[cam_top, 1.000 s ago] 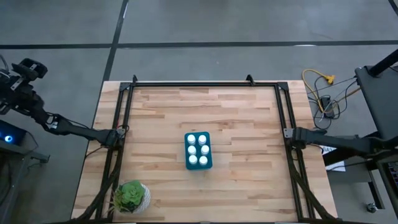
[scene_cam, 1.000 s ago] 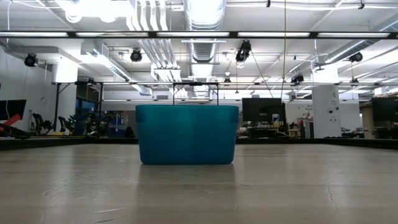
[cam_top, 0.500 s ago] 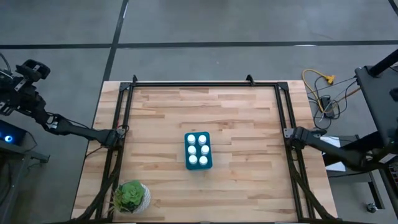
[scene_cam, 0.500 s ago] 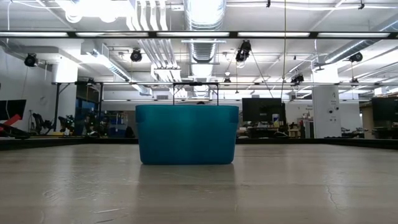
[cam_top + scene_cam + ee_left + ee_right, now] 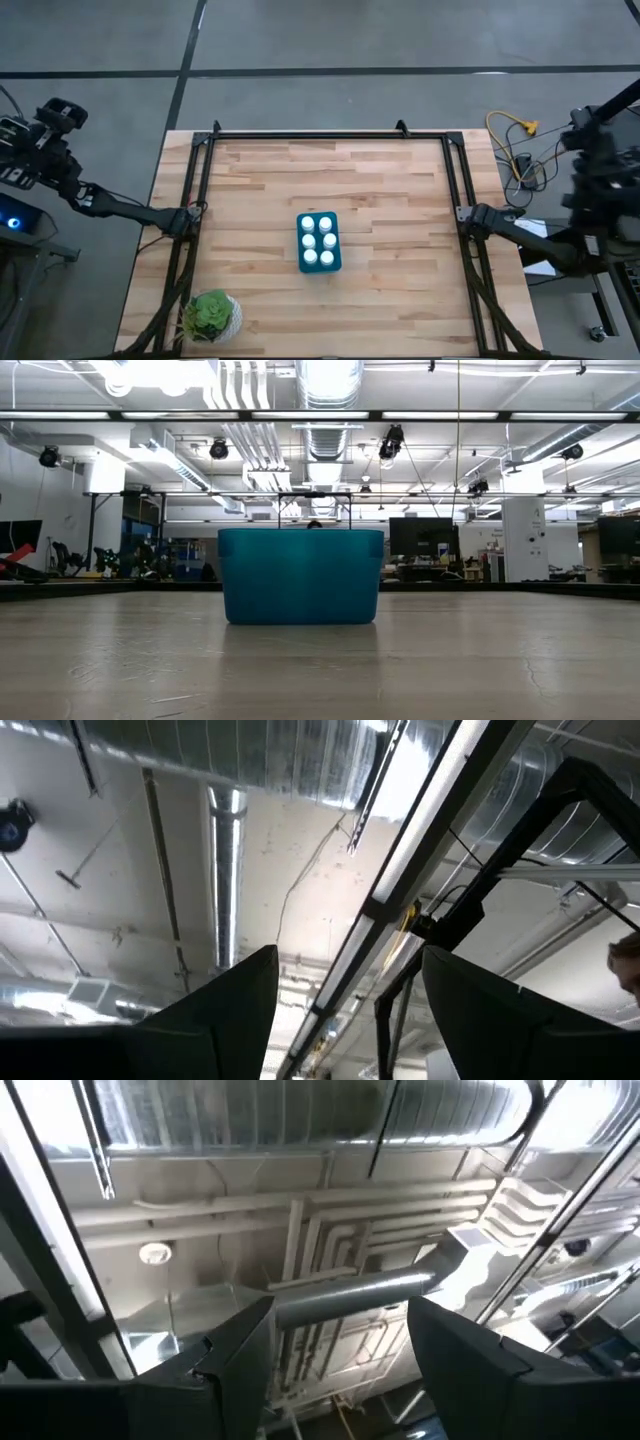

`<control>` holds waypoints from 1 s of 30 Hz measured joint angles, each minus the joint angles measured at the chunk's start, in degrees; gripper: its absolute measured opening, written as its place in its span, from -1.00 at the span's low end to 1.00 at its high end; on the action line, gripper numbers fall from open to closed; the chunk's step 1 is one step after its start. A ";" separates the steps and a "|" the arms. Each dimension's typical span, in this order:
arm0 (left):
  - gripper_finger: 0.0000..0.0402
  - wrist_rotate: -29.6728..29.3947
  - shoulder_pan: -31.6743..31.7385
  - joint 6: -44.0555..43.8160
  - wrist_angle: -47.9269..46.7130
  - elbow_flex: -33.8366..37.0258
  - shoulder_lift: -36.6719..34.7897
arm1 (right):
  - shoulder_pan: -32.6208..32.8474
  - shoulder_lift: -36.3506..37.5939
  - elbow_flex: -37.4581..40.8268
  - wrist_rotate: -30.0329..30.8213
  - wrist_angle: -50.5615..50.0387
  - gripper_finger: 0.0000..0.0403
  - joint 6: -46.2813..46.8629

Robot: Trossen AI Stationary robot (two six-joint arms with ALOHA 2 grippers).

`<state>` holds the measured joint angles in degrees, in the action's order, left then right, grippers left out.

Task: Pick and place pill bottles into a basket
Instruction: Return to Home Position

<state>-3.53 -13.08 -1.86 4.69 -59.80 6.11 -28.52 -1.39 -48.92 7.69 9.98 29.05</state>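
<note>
The teal basket (image 5: 319, 242) stands in the middle of the wooden table, and it also fills the centre of the low view (image 5: 300, 575). Several white pill bottles (image 5: 317, 240) stand upright inside it, caps up; in the low view the basket's wall hides them. My left gripper (image 5: 55, 115) is off the table beyond its left edge, pointing up at the ceiling, open and empty (image 5: 345, 1010). My right gripper (image 5: 598, 150) is off the table beyond its right edge, also pointing up, open and empty (image 5: 340, 1350).
A round white pot with a green plant (image 5: 212, 317) stands at the table's near left corner. Black frame rails (image 5: 320, 134) run along the far, left and right sides. Cables (image 5: 515, 140) lie on the floor beyond the right edge.
My right arm has swung down beyond the table's right edge, and its gripper has come into the high view there. The basket and bottles have stayed where they were.
</note>
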 joint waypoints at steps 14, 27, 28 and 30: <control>0.15 2.04 -0.02 10.21 21.31 18.82 0.00 | 0.00 0.24 26.94 5.99 19.45 0.09 14.04; 0.15 20.95 0.00 11.27 56.34 43.10 0.00 | -0.02 0.18 44.87 9.02 31.58 0.09 28.43; 0.15 21.62 -0.02 11.23 59.10 45.05 0.00 | -0.02 0.19 45.99 9.04 33.06 0.09 28.37; 0.15 22.72 -0.02 11.23 64.33 49.15 0.00 | -0.02 0.20 48.40 9.00 34.65 0.09 28.90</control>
<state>19.19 -13.10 9.37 69.02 -10.65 6.11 -28.53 -1.19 -0.51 16.69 44.63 57.95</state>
